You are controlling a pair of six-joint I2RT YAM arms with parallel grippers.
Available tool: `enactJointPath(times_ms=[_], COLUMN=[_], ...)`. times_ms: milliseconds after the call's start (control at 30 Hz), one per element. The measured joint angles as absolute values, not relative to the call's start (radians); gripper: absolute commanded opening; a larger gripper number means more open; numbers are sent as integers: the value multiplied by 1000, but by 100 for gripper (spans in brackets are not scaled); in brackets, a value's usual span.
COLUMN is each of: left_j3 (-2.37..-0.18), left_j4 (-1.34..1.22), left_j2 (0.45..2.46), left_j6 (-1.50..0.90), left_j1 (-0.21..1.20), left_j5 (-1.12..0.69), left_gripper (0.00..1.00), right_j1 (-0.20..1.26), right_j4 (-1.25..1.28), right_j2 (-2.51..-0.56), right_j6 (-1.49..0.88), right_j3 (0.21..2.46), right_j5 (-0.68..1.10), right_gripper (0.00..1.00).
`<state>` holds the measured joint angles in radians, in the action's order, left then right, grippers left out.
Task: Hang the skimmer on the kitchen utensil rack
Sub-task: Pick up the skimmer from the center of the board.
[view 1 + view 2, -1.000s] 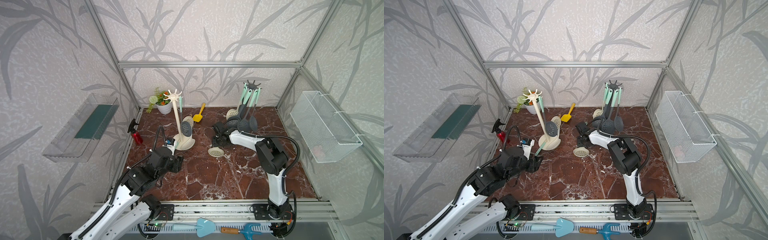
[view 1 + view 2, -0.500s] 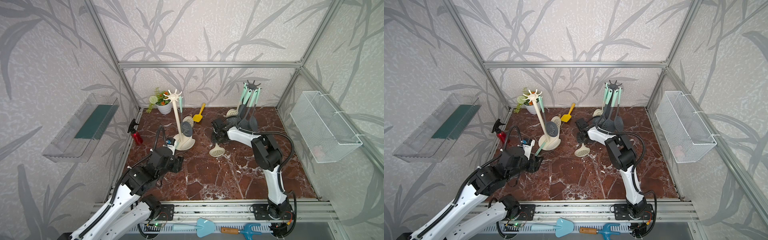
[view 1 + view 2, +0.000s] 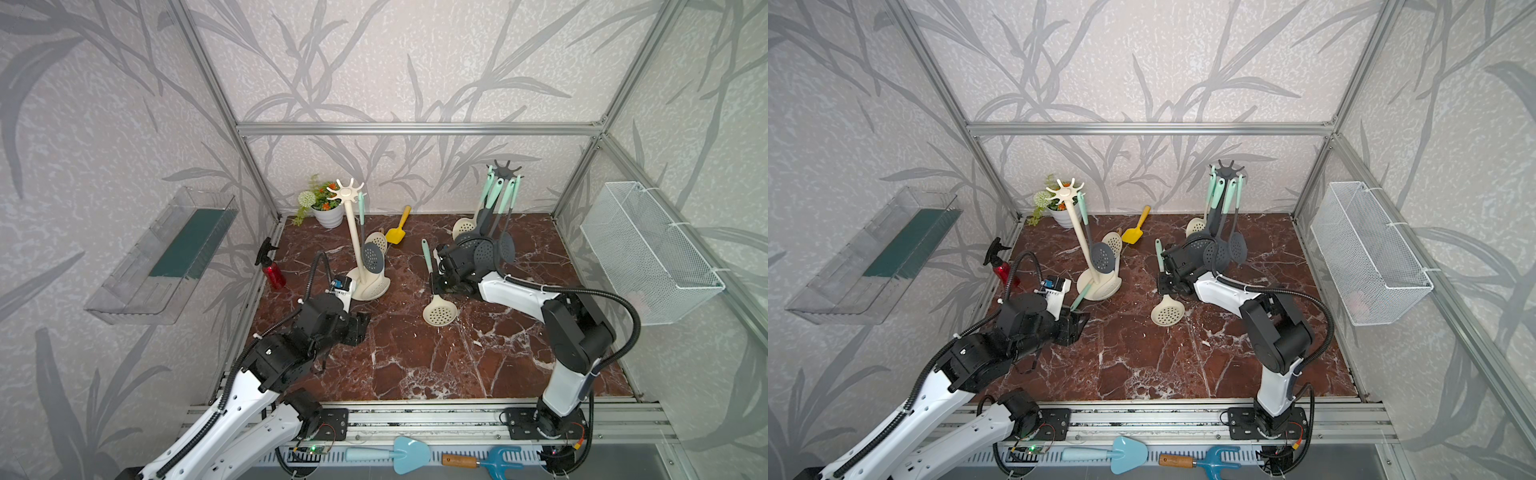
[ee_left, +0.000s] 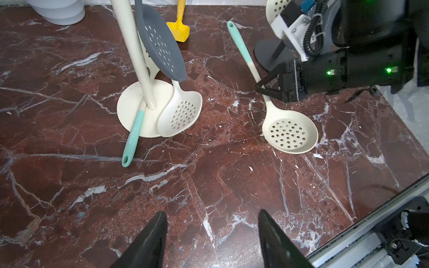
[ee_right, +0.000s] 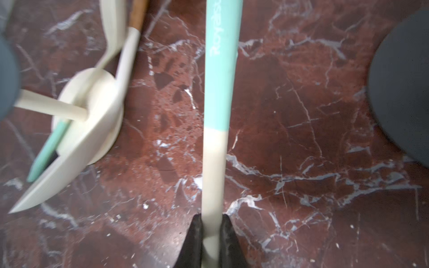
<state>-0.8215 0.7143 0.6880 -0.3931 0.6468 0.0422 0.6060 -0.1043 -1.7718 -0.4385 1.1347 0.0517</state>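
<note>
- Change, right hand (image 3: 435, 286): a second ago you had its fingers parted at the skimmer (image 3: 439, 311). Now they are pinched on the handle.
- Change, right arm: the elbow has drawn back toward its own base, and the skimmer's bowl has shifted slightly with it.
- Change, left hand (image 3: 359, 328): none. It sits where it was, fingers (image 4: 153, 234) spread wide with nothing between them.
- Skimmer, make: a round, shallow cream bowl pierced with rows of small holes (image 4: 290, 133), matte like silicone. It has a slim straight handle, cream near the bowl and teal toward the looped end (image 5: 217, 92).
- Surface (image 3: 415, 353): polished red-brown marble with white veins.
- Cream utensil rack (image 3: 353, 232): a thin pole on a round disc foot with a star of hooks on top. A grey slotted turner hangs from it.
- Dark utensil rack (image 3: 498, 195): the same form in charcoal, hung with several tools.
- Skimmer, position: your right hand grips the cream stretch of the handle close to the bowl. The teal end runs straight ahead of the fingertips and the bowl sits behind them, low at the surface. You cannot tell whether it is clear of the surface.
- Racks, position: the dark rack's foot is just beside the right hand, and the cream rack stands apart toward the left hand's side.
</note>
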Motion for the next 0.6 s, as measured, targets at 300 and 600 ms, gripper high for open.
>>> enactJointPath(times_ms=[300, 600], left_j3=[-809, -809], left_j4=[611, 521], left_j2=[701, 753], left_j6=[-439, -442], left_j1=[647, 647], left_j5=[-17, -57], left_gripper=[61, 61], right_j1=[644, 680], right_j4=[138, 260], right_j2=[-1570, -1415], right_j6=[-367, -283], right_j3=[954, 876], right_j5=[97, 140], right_gripper=[0, 0])
